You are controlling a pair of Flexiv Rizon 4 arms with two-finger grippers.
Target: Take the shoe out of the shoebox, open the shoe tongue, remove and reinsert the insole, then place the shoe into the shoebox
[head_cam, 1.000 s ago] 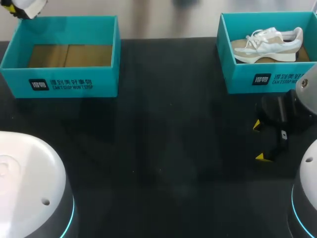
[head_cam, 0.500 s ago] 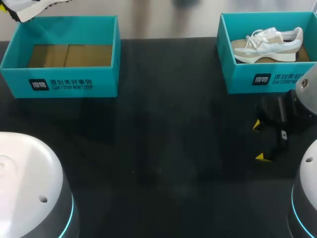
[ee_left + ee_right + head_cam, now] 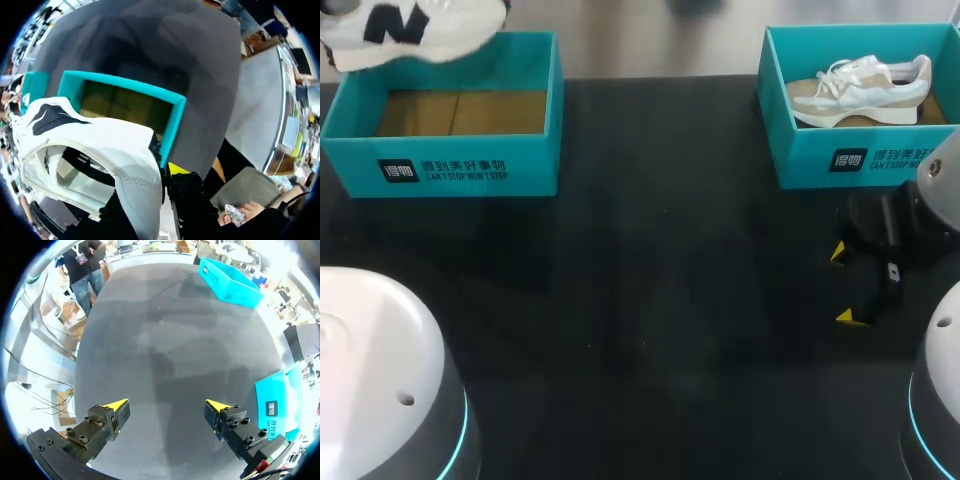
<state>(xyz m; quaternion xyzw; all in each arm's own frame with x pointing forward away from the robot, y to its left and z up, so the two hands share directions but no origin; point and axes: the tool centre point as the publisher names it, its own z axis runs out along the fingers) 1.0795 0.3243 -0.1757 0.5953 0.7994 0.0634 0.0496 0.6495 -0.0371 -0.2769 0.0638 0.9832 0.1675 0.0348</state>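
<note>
A white shoe (image 3: 415, 28) with a dark side logo hangs above the back left corner of the left teal shoebox (image 3: 450, 150), whose cardboard floor is bare. In the left wrist view my left gripper (image 3: 165, 175) is shut on the shoe (image 3: 95, 145) at its heel collar. One yellow fingertip (image 3: 177, 167) shows and the other is hidden behind the shoe. The shoebox (image 3: 172, 120) lies ahead of it. My right gripper (image 3: 845, 285) hovers low over the black table in front of the right box, open and with nothing between its fingers (image 3: 167, 407).
A second teal box (image 3: 800, 150) at the back right holds a white and beige shoe (image 3: 860, 85). That box's wall (image 3: 280, 400) stands close beside my right gripper. The left box (image 3: 230, 285) lies far ahead of it.
The shoe in my left gripper has swung right into view over the left box's back edge. My right arm has stayed still.
</note>
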